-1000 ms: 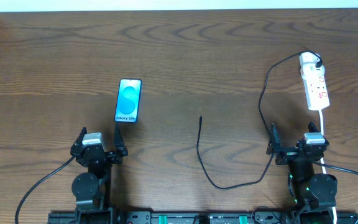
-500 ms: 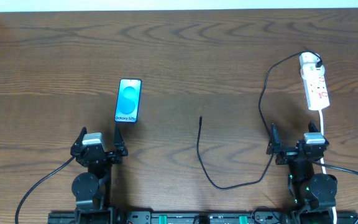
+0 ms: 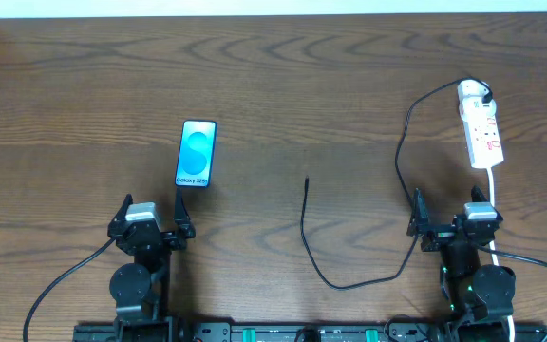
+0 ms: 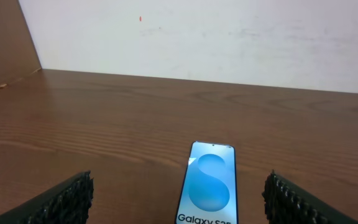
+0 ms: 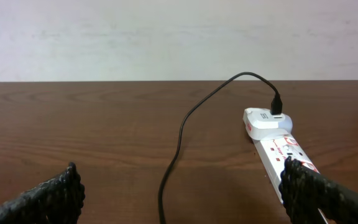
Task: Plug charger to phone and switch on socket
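The phone lies flat on the table with its blue-and-white screen up; it also shows in the left wrist view, just ahead of my open left gripper. The charger cable runs from the socket strip down in a loop to its free connector tip mid-table. In the right wrist view the cable and the socket lie ahead of my open right gripper. My left gripper and right gripper are held above the table at the near edge, both empty.
The socket's white cord runs down past the right arm. A white wall borders the table's far edge. Bare wood lies between the phone and the cable tip.
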Motion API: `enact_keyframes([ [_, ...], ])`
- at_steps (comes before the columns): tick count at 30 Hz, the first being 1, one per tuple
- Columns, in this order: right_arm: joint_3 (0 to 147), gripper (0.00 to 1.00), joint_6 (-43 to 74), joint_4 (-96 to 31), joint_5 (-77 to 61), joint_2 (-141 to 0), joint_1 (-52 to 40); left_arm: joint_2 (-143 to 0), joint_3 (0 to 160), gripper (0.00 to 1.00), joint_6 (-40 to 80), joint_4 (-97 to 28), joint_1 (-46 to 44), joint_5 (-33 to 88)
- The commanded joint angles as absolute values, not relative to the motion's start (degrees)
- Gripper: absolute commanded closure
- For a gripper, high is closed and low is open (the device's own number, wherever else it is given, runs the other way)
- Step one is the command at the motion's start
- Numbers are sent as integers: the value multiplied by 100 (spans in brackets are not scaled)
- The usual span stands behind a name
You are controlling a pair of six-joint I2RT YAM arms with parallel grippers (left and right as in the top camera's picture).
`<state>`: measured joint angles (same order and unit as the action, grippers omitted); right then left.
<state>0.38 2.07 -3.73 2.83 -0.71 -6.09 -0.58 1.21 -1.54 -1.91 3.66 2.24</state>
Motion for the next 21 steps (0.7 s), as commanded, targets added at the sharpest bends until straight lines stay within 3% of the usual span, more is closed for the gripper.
enact_keyframes([
  [1,32,1,119,-390,351,-30,-637,-27,23,13,-191,-405,395,126],
  [21,32,1,119,-390,351,-30,-637,-27,40,13,-174,-412,395,172],
])
